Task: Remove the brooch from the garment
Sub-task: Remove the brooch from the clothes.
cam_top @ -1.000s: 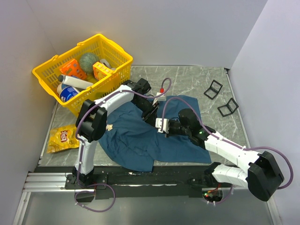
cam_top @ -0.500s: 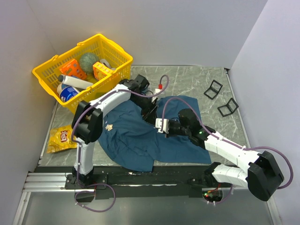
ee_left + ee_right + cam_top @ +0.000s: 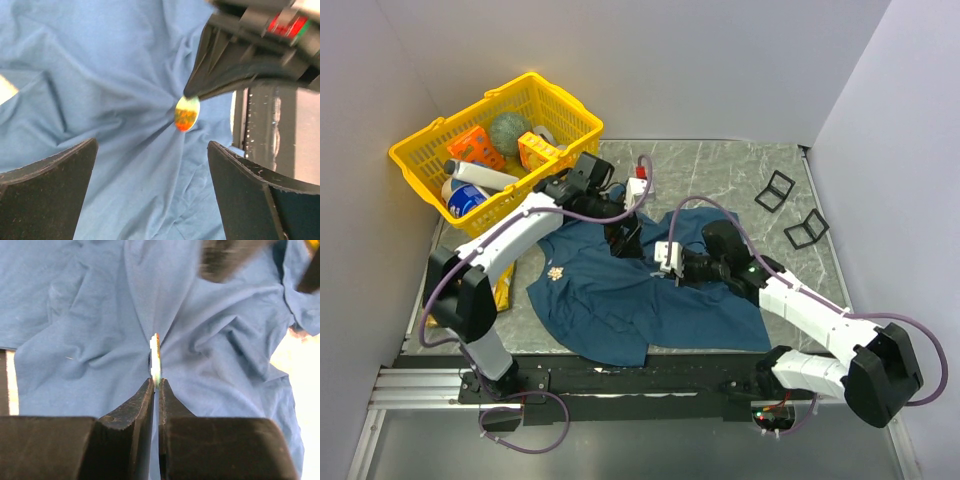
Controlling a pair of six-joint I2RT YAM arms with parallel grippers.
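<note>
The garment (image 3: 610, 295) is a dark blue wrinkled shirt spread over the middle of the table. The brooch (image 3: 187, 113) is a small oval disc, orange and green, and the cloth puckers toward it. My right gripper (image 3: 155, 385) is shut on the brooch (image 3: 155, 357), which shows edge-on between its tips. In the left wrist view the right gripper's black fingers (image 3: 225, 75) hold the brooch from above. My left gripper (image 3: 152, 185) is open wide above the cloth, a little short of the brooch, with nothing between its fingers. From above it (image 3: 623, 237) hovers just left of the right gripper (image 3: 648, 252).
A yellow basket (image 3: 570, 103) with bottles and packets stands at the back left. A yellow snack bag (image 3: 448, 296) lies at the left edge. Two black clips (image 3: 778, 190) (image 3: 806, 230) lie at the back right. A small cream flower shape (image 3: 554, 271) sits on the shirt's left part.
My left gripper has opened wide and drawn back to the left, off the brooch, its arm swinging left. The right gripper has stayed shut on the brooch and shifted slightly away from its base.
</note>
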